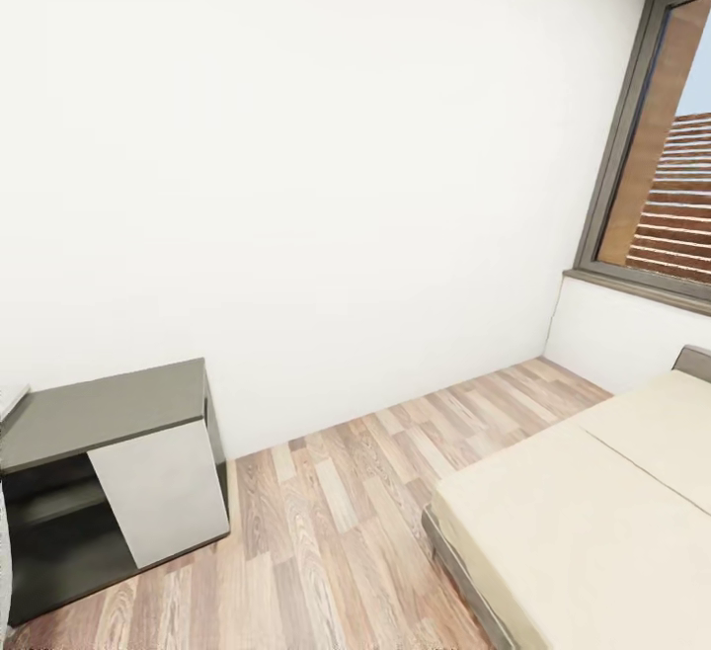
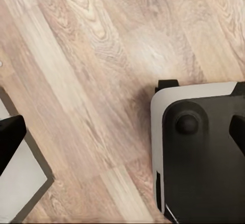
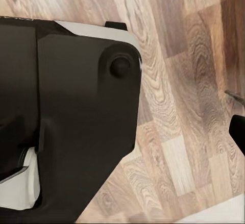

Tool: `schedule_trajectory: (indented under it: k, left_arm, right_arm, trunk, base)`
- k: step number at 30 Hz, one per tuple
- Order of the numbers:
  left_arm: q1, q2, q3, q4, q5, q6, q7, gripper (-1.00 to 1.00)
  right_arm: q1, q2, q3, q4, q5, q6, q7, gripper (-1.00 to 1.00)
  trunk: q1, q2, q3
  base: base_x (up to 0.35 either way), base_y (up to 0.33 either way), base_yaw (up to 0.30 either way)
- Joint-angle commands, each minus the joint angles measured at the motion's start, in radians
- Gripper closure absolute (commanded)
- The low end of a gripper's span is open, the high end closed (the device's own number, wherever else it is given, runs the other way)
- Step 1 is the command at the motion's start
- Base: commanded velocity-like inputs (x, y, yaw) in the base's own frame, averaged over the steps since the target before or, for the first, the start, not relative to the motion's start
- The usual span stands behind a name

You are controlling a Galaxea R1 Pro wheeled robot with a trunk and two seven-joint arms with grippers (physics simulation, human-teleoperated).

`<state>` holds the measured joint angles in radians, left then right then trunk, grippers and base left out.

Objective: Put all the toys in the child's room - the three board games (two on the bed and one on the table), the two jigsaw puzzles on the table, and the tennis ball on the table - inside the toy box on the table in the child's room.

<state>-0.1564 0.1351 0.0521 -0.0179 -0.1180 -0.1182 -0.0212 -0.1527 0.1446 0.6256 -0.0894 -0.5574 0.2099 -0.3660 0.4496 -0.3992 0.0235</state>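
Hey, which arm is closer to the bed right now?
Right, probably. The bed lies on the robot's right side; the left arm is on the far side, toward the dark cabinet.

Wide low bed (image 1: 583,522) with bare beige mattress and grey frame, lying flat on the wood plank floor (image 1: 336,512) beneath the dark-framed window (image 1: 657,146) of the white-walled child's room.
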Motion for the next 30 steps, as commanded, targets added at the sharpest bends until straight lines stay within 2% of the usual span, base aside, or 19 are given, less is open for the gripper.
schedule_trajectory:
  k: [1,5,10,17,20,23,26,30]
  left_arm:
    - [0.006,0.001,0.006,0.001,-0.010,-0.004,-0.002,-1.00]
    - [0.015,0.000,0.006,0.001,-0.011,-0.004,-0.002,-1.00]
    - [0.022,0.000,0.006,0.001,-0.010,-0.007,-0.002,-1.00]
    - [0.023,-0.002,0.006,0.001,-0.010,-0.008,-0.001,-1.00]
    - [0.023,-0.006,0.007,0.001,-0.010,-0.008,0.003,-1.00]
    - [0.023,-0.022,0.009,0.001,-0.006,-0.008,0.036,-1.00]
    - [0.023,-0.039,0.010,0.001,-0.003,-0.009,0.109,-1.00]
    - [0.022,-0.047,0.009,0.000,-0.004,-0.014,0.147,-1.00]
  right_arm:
    - [0.007,-0.001,0.009,-0.002,-0.005,0.005,-0.005,-1.00]
    - [0.027,-0.006,0.007,0.004,-0.007,-0.043,-0.005,-1.00]
    - [0.039,-0.039,0.008,0.026,-0.011,-0.128,-0.005,-1.00]
    - [0.041,-0.052,0.007,0.029,-0.006,-0.150,-0.004,-1.00]
    - [0.042,-0.071,0.008,0.030,-0.008,-0.198,0.010,-1.00]
    - [0.042,-0.076,0.008,0.030,-0.009,-0.211,0.062,-1.00]
    - [0.042,-0.078,0.008,0.030,-0.011,-0.218,0.109,-1.00]
    - [0.043,-0.078,0.007,0.033,-0.018,-0.244,0.123,-1.00]
  trunk:
    - [0.000,-0.001,-0.002]
    - [0.000,-0.001,-0.009]
    - [0.000,-0.001,-0.017]
    - [0.000,-0.001,-0.027]
    - [0.000,-0.001,-0.028]
    - [0.000,-0.001,-0.028]
    - [0.000,-0.001,-0.028]
    - [0.000,-0.001,-0.028]
  base:
    - [0.000,0.000,0.068]
    - [0.000,0.000,0.069]
    - [0.000,0.000,0.072]
    - [0.000,0.000,0.079]
    - [0.000,0.000,0.018]
    - [0.000,0.000,0.004]
    - [0.000,0.000,0.000]
    - [0.000,0.000,-0.007]
